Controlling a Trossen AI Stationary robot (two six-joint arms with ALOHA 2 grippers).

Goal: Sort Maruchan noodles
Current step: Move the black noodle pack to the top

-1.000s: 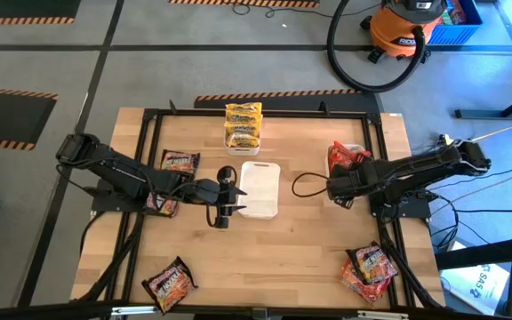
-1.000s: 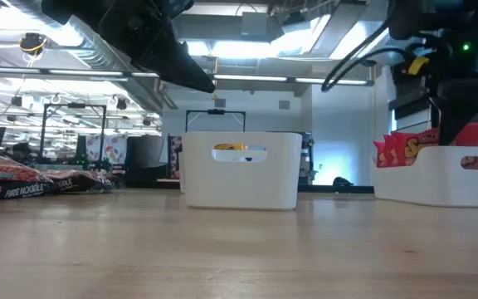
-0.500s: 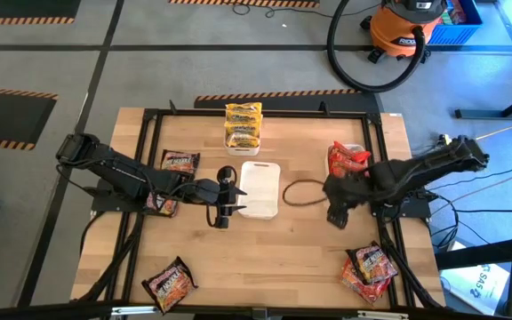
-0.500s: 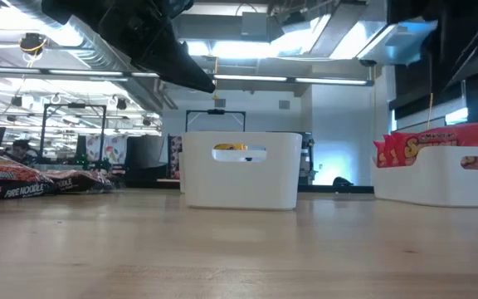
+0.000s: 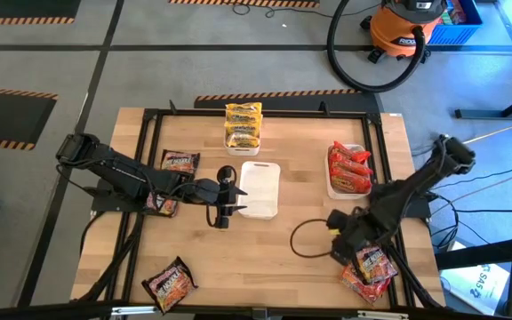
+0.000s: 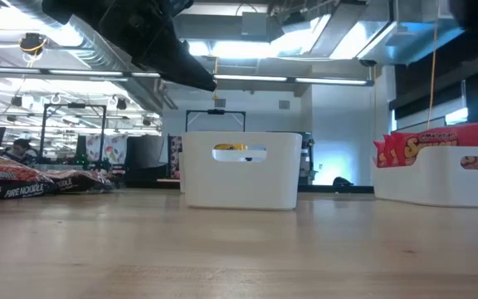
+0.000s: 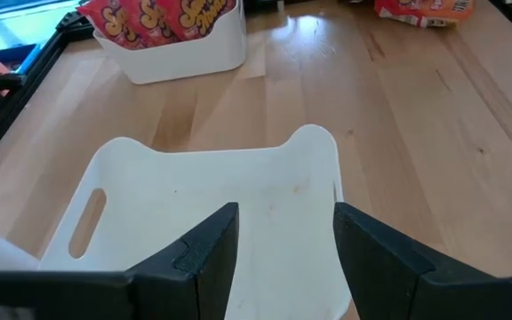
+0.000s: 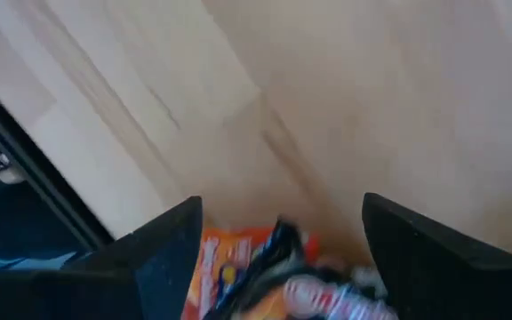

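Observation:
My left gripper (image 5: 227,190) hangs open and empty over the left end of the bare middle white tray (image 5: 260,188); in its wrist view its fingers (image 7: 204,258) frame that tray (image 7: 194,200). My right gripper (image 5: 348,248) points down, open, just above the red-orange noodle packets (image 5: 370,268) at the table's near right; one packet (image 8: 254,267) shows between its fingers without touching them. Yellow packets (image 5: 243,124) fill the far tray. Red packets (image 5: 349,168) stand in the right tray. Dark packets (image 5: 179,163) lie flat at the left and near left (image 5: 169,283).
A black frame (image 5: 149,116) borders the tabletop on all sides. A loose black cable loop (image 5: 308,240) hangs from the right arm above the wood. Bare wood lies across the table's near middle (image 5: 256,258). An orange shop vacuum (image 5: 407,27) stands on the floor beyond the table.
My right gripper has swung from over the right tray toward the table's near edge, tipping and rolling until it points down over the near-right packets. The red packets in the right tray now show uncovered. The left arm has kept still.

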